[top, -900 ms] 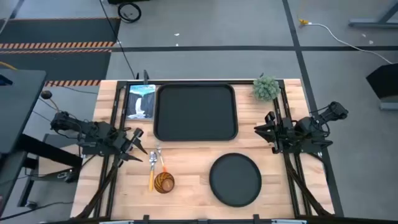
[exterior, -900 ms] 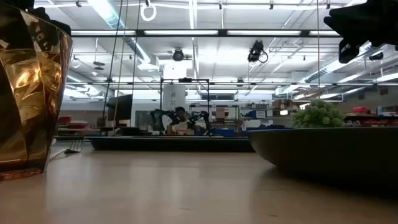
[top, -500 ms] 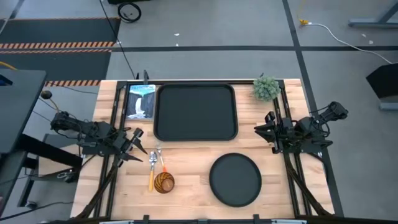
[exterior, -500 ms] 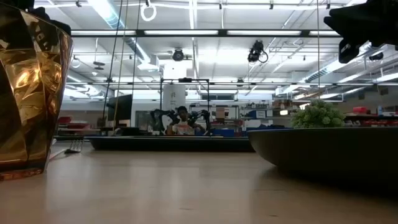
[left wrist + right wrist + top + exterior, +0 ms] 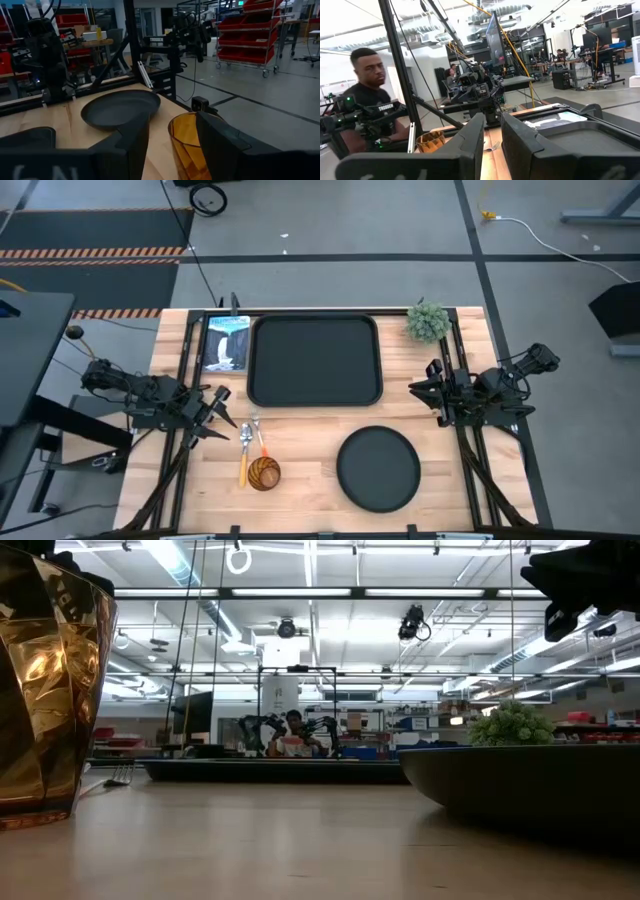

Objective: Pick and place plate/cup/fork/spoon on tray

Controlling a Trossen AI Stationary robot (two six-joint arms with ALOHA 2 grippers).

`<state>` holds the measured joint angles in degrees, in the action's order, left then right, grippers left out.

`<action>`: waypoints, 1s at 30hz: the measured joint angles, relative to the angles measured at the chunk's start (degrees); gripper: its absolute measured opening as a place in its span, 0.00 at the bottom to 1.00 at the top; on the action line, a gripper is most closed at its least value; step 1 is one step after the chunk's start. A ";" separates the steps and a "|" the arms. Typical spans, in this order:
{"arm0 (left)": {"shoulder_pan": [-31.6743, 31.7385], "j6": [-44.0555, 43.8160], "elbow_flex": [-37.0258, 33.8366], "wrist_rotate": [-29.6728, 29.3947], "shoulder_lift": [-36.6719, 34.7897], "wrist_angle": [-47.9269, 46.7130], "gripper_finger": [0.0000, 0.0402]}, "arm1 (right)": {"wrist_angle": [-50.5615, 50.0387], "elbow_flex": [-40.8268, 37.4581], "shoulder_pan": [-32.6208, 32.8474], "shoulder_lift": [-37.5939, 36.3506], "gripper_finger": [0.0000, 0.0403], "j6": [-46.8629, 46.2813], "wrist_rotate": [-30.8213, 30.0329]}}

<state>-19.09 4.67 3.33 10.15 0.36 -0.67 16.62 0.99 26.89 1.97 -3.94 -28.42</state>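
Observation:
The black rectangular tray [image 5: 315, 360] lies at the table's far middle. The round black plate [image 5: 378, 468] rests flat near the front edge, right of centre. The amber cup [image 5: 264, 473] stands upright at the front left. The spoon [image 5: 243, 463], with a yellow-orange handle, and the fork [image 5: 261, 440], with a reddish handle, lie just behind the cup. My left gripper [image 5: 222, 411] hovers open and empty left of the cutlery, and its wrist view shows the cup [image 5: 187, 145] between its fingers' lines. My right gripper [image 5: 433, 391] hovers nearly closed and empty at the right, beyond the plate.
A green potted plant [image 5: 428, 321] stands at the far right corner. A tablet or picture [image 5: 228, 342] lies left of the tray. Bare wood lies between tray and plate. A person [image 5: 370, 100] stands beyond the table's front side.

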 joint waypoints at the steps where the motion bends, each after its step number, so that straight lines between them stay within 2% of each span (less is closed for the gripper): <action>1: 0.01 0.00 0.02 -0.01 0.00 0.00 0.43 | 0.00 -0.02 -0.02 -0.01 0.19 0.01 0.00; 30: -0.03 -1.02 0.01 0.00 0.00 0.00 0.43 | 0.00 -0.01 -0.01 0.00 0.19 0.00 0.00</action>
<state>-19.12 3.65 3.34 10.15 0.36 -0.67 16.62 0.98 26.88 1.97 -3.93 -28.42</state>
